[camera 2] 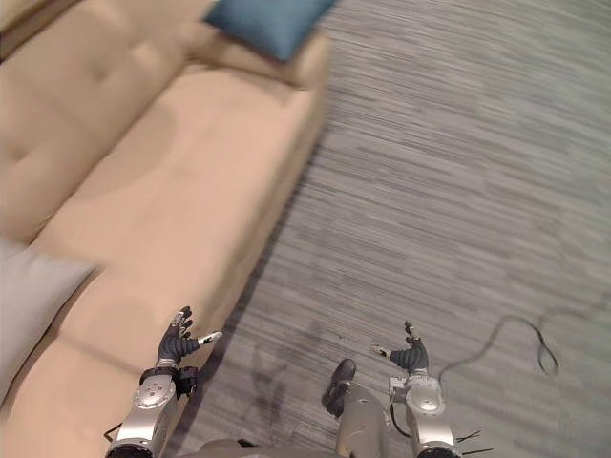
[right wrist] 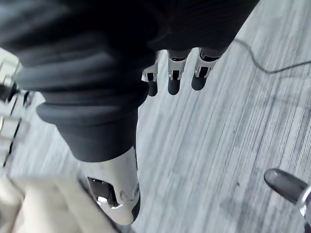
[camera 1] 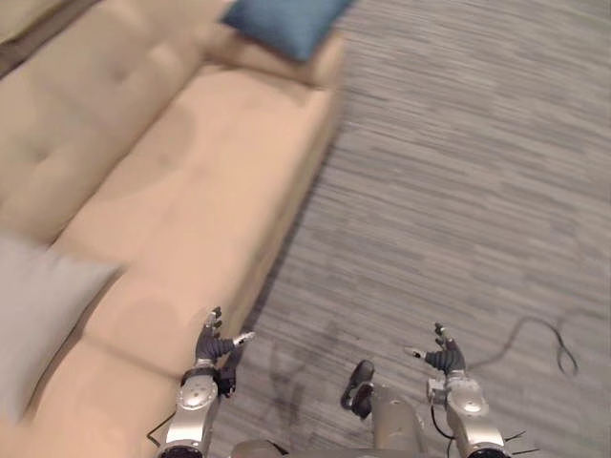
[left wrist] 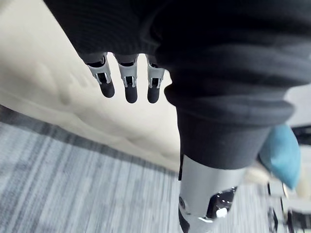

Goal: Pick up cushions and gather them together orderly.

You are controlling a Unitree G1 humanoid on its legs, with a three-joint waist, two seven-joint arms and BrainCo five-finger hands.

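We stand beside a long tan sofa [camera 1: 191, 210] that runs from 7 o'clock up to 12 o'clock in the head view. There are two cushions on it, and they are far apart. The blue cushion [camera 1: 282, 24] sits on the far end of the sofa at 12 o'clock. The grey cushion [camera 1: 38, 305] leans at the near end at 9 o'clock.

Our left hand [camera 1: 218, 345] is at 7 o'clock, just over the front edge of the seat. Our right hand [camera 1: 445, 359] is at 5 o'clock, over the grey carpet [camera 1: 458, 191]. Both hands have loose, spread fingers and hold nothing.

We think the step now is to go and get the first cushion, and the grey one is the closest. To do it well, we should turn toward 9 o'clock so the cushion is right in front of us. Then we can reach with both hands, one on each side, and squeeze softly. A cushion is soft and floppy, so one hand alone may let it sag or slip.

After that we should carry it up to the blue cushion and set it right next to it, with the edges lined up. The sofa seat is wide and flat, so it looks like a good place for a neat row.
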